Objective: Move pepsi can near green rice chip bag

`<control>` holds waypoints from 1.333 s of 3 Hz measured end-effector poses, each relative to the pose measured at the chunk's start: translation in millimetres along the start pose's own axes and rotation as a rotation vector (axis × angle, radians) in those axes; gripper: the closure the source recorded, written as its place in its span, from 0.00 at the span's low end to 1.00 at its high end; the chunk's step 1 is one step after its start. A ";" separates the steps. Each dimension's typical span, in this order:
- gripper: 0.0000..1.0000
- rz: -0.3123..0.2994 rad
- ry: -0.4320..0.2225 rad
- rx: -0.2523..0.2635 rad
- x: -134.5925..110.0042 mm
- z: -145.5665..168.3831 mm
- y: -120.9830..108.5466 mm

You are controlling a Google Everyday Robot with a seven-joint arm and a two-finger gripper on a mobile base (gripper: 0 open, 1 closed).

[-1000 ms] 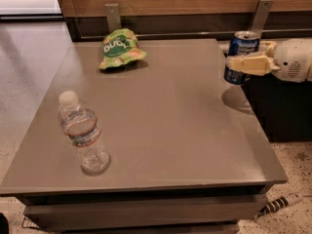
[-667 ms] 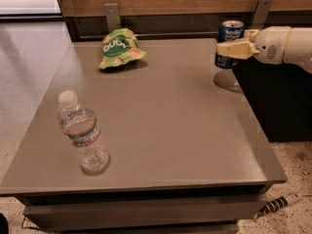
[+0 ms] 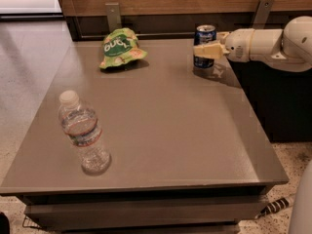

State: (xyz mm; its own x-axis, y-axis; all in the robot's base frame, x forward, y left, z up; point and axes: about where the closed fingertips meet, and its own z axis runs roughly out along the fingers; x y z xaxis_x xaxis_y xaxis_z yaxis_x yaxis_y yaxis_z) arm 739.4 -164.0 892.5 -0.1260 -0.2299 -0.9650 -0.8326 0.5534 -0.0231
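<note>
Camera view: pincer (image 3: 204,50) clamped on pepsi can (image 3: 205,33), arm reaching in from 3 o'clock. Can has shifted left from the counter (image 3: 170,130) right edge within the last second and is now at 1 o'clock. Green rice chip bag (image 3: 120,48) lies at 11 o'clock, well apart. Carry roughly half done; more leftward travel needed. Water bottle (image 3: 84,133) at 8 o'clock, out of the path.

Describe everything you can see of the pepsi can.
The pepsi can is a small dark blue metal can with a silver top and white print. It stands upright near the table's far right corner. The gripper, reaching in from the right, grips its middle, one pale finger crossing its front. Whether its base touches the table is unclear.
</note>
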 end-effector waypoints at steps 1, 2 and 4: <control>1.00 -0.043 -0.042 -0.062 -6.9 50.7 4.2; 1.00 -0.074 -0.072 -0.097 -16.2 78.4 10.4; 1.00 -0.120 -0.134 -0.168 -30.0 120.7 28.1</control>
State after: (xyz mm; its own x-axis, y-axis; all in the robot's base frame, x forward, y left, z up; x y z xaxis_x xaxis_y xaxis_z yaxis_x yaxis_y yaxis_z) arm 784.9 -44.9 889.3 0.0427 -0.1717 -0.9842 -0.9167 0.3851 -0.1070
